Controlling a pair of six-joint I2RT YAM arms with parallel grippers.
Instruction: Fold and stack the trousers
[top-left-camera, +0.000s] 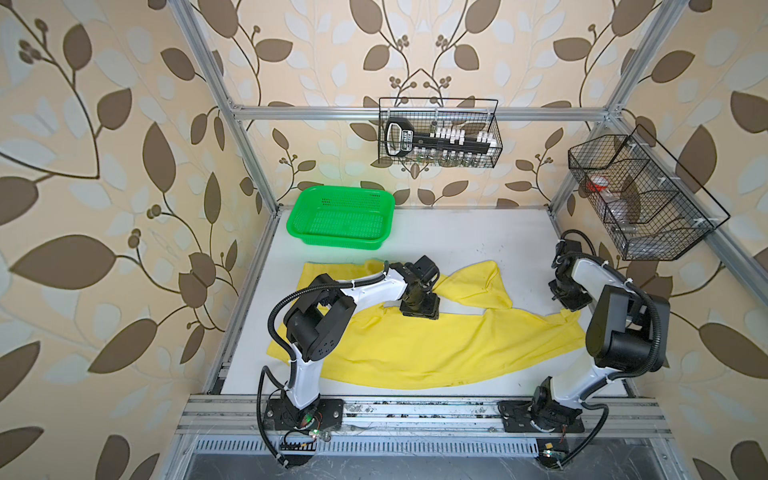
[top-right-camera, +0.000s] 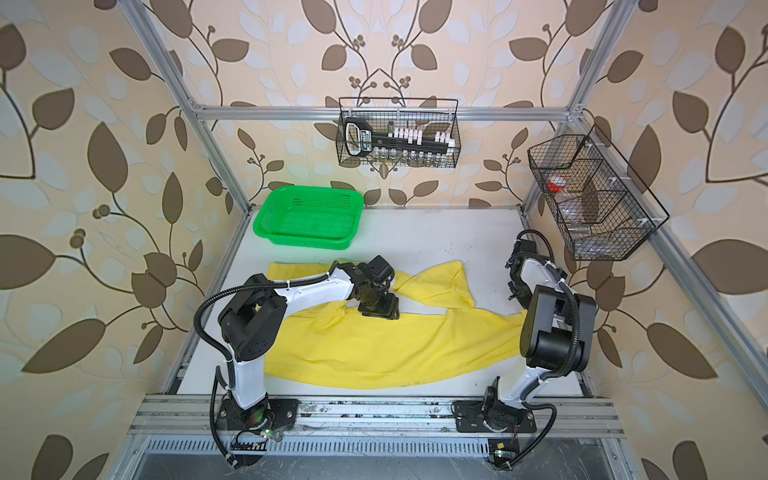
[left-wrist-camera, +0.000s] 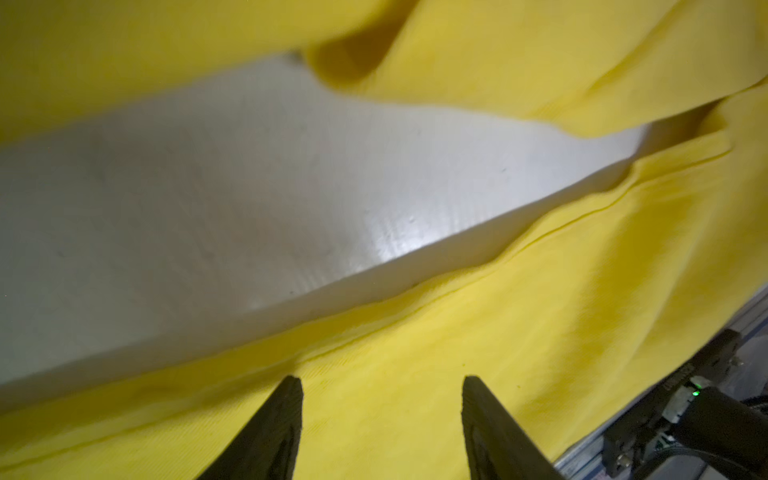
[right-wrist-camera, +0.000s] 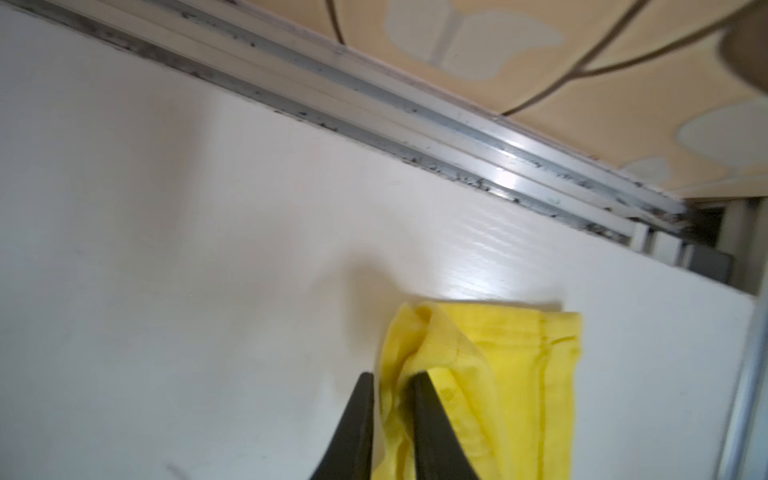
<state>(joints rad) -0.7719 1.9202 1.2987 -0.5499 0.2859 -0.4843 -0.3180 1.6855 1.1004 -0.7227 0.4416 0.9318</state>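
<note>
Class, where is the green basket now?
In both top views the basket sits at the table's far left corner, just behind the trousers.

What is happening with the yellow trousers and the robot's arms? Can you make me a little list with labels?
trousers: yellow, spread across the white table, with a bare strip between the legs, not folded yet
left tool: open, over the cloth near the middle, holding nothing
right tool: jaws nearly together, with a fold of the trouser end between them, near the table's right edge
basket: green, at the far left corner, nothing in it
</note>
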